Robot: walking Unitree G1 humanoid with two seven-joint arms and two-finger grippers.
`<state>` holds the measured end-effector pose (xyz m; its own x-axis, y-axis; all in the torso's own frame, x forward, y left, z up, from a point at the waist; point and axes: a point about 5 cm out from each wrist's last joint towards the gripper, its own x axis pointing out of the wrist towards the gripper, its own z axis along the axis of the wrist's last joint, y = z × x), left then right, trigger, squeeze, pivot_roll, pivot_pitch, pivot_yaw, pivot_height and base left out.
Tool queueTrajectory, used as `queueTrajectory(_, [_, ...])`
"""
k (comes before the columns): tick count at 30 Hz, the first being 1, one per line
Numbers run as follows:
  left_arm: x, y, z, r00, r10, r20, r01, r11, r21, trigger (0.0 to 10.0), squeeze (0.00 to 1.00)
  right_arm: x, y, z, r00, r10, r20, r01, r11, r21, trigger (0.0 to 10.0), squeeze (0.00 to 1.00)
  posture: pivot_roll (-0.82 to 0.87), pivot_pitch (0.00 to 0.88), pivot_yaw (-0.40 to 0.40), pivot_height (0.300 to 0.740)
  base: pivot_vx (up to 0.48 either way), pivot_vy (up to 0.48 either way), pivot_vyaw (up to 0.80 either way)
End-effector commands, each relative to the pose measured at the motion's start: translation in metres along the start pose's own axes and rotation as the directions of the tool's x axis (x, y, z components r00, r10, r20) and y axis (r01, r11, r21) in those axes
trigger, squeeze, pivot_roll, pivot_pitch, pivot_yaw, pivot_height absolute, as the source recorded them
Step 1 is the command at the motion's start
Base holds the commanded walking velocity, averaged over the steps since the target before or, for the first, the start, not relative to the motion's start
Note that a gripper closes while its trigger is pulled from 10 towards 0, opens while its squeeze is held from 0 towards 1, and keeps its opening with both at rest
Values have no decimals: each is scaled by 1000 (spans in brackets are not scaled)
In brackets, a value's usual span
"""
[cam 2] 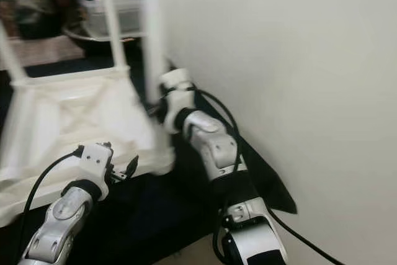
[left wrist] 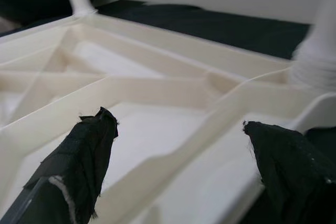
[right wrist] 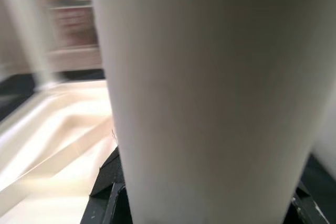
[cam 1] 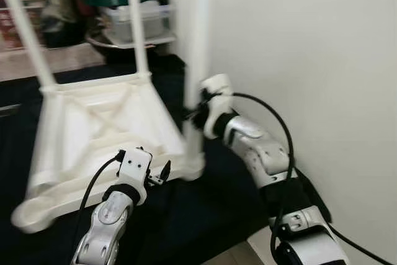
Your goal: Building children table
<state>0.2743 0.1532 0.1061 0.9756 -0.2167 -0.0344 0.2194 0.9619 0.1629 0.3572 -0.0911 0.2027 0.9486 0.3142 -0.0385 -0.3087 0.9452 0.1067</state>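
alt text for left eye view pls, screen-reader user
A white children's table lies upside down on a dark mat, legs up. The right end effector grips the nearest leg beside a white wall; the left end effector sits at the table's edge.

The upturned table lies on a dark mat, its legs standing up as posts. The right claw sits against the near-right leg, squeezed between it and the white wall just to the right. The left claw, fingers apart, hovers at the table's near edge, with open room over the ribbed underside. Far off, cluttered bins are out of the way.
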Motion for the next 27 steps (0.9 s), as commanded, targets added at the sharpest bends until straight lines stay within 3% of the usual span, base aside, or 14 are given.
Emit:
queueTrajectory(1, [0, -1, 0, 1000, -11, 0, 11, 1000, 23, 10000, 0, -9, -17, -43, 966, -127, -224, 143, 988, 60, 0, 0, 96, 0, -50, 740, 0, 0, 0])
queueTrajectory(2, [0, -1, 0, 1000, -11, -1, 11, 1000, 22, 10000, 0, -11, -12, -42, 967, -118, -224, 139, 987, 80, 10000, 0, 94, 0, -47, 740, 0, 0, 0])
queueTrajectory(4, [0, -1, 0, 1000, -11, -1, 11, 1000, 20, 10000, 0, -16, 13, -33, 983, 3, -183, 14, 996, 93, 10000, 0, 94, 0, -47, 740, 0, 0, 0])
queueTrajectory(5, [0, -1, 0, 1000, -13, -2, 13, 1000, 21, 10000, 0, -19, 26, -22, 991, 74, -111, -62, 993, 103, 10000, 580, 84, 0, -40, 740, 0, 0, 0])
queueTrajectory(7, [0, -1, 0, 1000, -16, -3, 16, 1000, 21, 10000, 0, -22, 40, -10, 991, 132, -28, -127, 983, 132, 10000, 580, 84, 0, -39, 740, 0, 0, 0])
queueTrajectory(8, [0, -1, 0, 1000, -17, -2, 17, 1000, 22, 10000, 0, -21, 44, -7, 982, 189, -11, -186, 974, 131, 10000, 1000, 85, 0, -40, 740, 0, 0, 0])
queueTrajectory(11, [1, -1, 1, 1000, -19, 0, 19, 1000, 22, 10000, 0, -18, 49, -4, 966, 260, -10, -256, 958, 132, 10000, 988, 85, 0, -40, 740, 0, 0, 0])
queueTrajectory(12, [2, -1, 2, 1000, -18, 3, 18, 1000, 19, 10000, 0, -18, 50, 5, 921, 390, 27, -390, 912, 126, 10000, 0, 82, 0, -39, 740, 0, 0, 0])
queueTrajectory(14, [2, 0, 2, 1000, -18, 5, 18, 1000, 17, 10000, 0, -20, 50, 12, 882, 469, 51, -472, 873, 120, 10000, 0, 82, 0, -39, 740, 0, 0, 0])
queueTrajectory(15, [3, 0, 3, 1000, -18, 8, 18, 1000, 16, 10000, 0, -30, 44, 26, 729, 676, 109, -680, 733, 5, 10000, 0, 81, 0, -39, 740, 0, 0, 0])
queueTrajectory(16, [3, 0, 3, 1000, -19, 8, 18, 1000, 16, 10000, 0, -34, 41, 27, 688, 717, 111, -719, 695, -32, 10000, 0, 81, 0, -39, 740, 0, 0, 0])
queueTrajectory(20, [3, -1, 2, 1000, -19, 8, 19, 1000, 16, 10000, 0, -37, 40, 28, 659, 744, 108, -744, 666, -55, 10000, 0, 81, 0, -39, 740, 0, 0, 0])
queueTrajectory(26, [3, -2, 5, 1000, -14, 16, 14, 1000, 16, 10000, 0, -30, 38, 2, 462, 884, -63, -885, 457, -85, 10000, 0, 116, 0, -66, 740, 0, 0, 0])
queueTrajectory(27, [2, -1, 4, 1000, -10, 13, 10, 1000, 18, 10000, 0, -22, 38, -3, 528, 847, -64, -849, 523, -76, 0, 0, 123, 0, -68, 740, 0, 0, 0])
